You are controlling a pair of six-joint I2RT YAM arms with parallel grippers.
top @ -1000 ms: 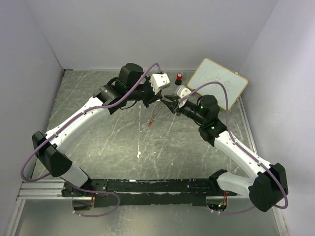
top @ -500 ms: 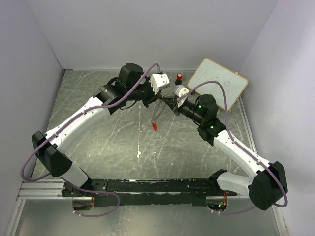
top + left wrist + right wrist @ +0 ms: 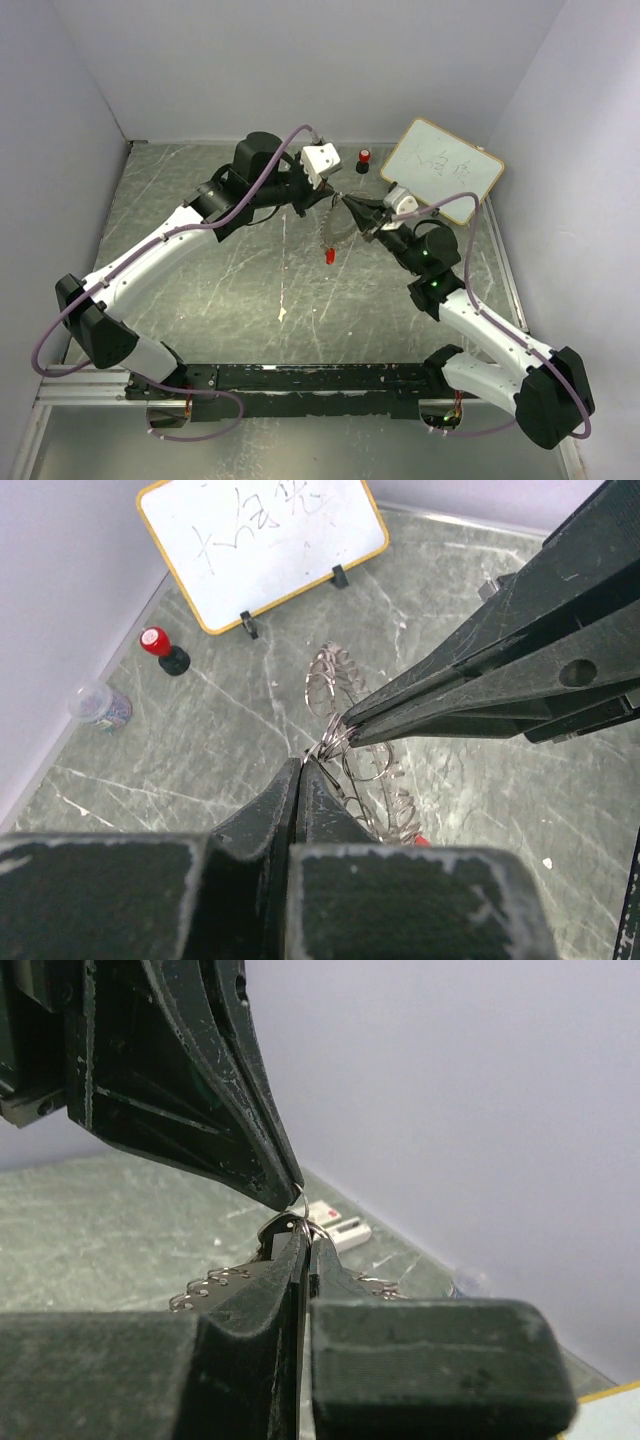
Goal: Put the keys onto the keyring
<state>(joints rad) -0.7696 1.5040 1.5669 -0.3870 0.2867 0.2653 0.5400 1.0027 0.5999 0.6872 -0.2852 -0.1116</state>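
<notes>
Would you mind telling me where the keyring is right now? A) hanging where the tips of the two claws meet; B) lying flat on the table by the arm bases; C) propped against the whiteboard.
A: the keyring hangs below the meeting tips of the left claw and right claw, both shut, with the red key dangling at its lower end.

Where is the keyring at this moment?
In the top view the keyring hangs over the far middle of the table, pinched between the left gripper and the right gripper, with the red key dangling under it.
</notes>
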